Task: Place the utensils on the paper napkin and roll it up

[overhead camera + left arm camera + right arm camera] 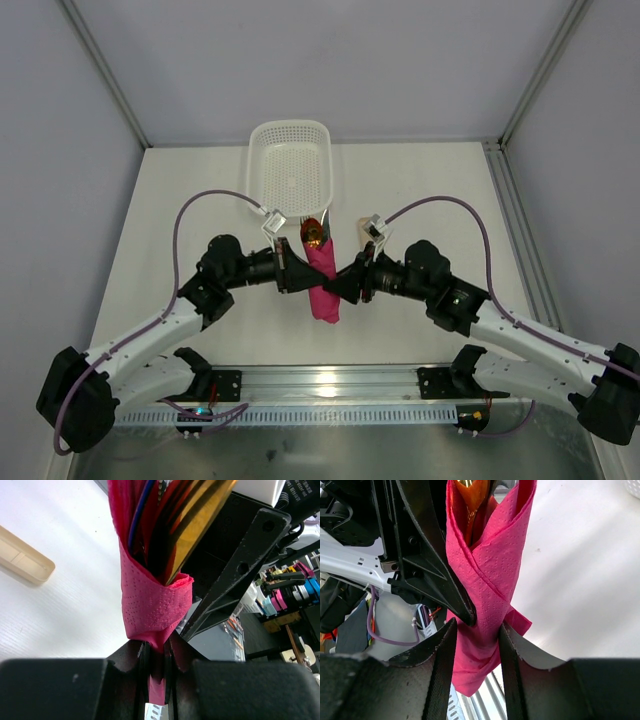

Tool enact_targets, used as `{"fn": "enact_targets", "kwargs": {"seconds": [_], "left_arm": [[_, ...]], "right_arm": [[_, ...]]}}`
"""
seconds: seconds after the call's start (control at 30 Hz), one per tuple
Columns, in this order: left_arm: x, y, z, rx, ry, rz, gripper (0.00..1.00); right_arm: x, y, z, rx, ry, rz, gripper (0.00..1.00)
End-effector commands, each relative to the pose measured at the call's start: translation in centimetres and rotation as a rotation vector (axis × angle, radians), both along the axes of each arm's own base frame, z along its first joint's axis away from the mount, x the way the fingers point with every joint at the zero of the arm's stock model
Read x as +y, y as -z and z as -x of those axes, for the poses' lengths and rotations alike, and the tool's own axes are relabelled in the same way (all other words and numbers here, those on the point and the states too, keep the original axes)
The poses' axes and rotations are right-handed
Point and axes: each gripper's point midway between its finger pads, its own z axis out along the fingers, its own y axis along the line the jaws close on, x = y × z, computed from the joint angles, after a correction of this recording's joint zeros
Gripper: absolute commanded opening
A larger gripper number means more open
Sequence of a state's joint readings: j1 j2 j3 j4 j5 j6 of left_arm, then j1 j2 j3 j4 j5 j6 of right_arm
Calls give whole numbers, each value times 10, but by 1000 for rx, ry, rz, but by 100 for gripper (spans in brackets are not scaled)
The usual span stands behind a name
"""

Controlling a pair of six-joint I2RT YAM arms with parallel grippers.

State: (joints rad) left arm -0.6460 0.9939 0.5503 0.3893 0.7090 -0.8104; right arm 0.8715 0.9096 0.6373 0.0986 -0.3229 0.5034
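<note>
The magenta paper napkin (323,283) is rolled into a tube around the utensils, and it is held off the table between both arms. A shiny gold utensil head (313,235) sticks out of its far end. In the left wrist view, my left gripper (157,655) is shut on a pinched fold at the napkin's (152,605) lower end, with gold and dark utensil handles (200,515) inside the roll. My right gripper (476,645) is closing around the napkin (487,580) from the other side. Both its fingers (512,655) touch the paper.
A white perforated basket (290,130) stands at the back centre, just beyond the roll. A pale beige flat strip (25,557) lies on the white table to the right of the roll. The metal rail (320,385) with the arm bases runs along the near edge.
</note>
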Motion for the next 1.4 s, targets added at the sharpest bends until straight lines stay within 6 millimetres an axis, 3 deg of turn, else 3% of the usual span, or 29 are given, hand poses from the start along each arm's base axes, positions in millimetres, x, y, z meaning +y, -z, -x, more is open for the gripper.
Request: {"fn": "enact_targets", "kwargs": {"seconds": [0.0, 0.37, 0.63, 0.7, 0.87, 1.37], "left_arm": [[1, -37, 8, -122, 29, 105, 0], [1, -48, 15, -143, 67, 137, 0], [0, -52, 18, -148, 88, 156, 0], [0, -55, 19, -154, 94, 158, 0], [0, -56, 20, -168, 103, 158, 0], [0, -58, 17, -194, 92, 152, 0]], "right_arm": [[5, -20, 6, -57, -45, -74, 40], [4, -26, 17, -70, -88, -119, 36], [5, -36, 23, -98, -124, -152, 26], [6, -36, 24, -94, -133, -149, 26], [7, -37, 27, -90, -154, -151, 40], [7, -28, 27, -90, -160, -126, 35]]}}
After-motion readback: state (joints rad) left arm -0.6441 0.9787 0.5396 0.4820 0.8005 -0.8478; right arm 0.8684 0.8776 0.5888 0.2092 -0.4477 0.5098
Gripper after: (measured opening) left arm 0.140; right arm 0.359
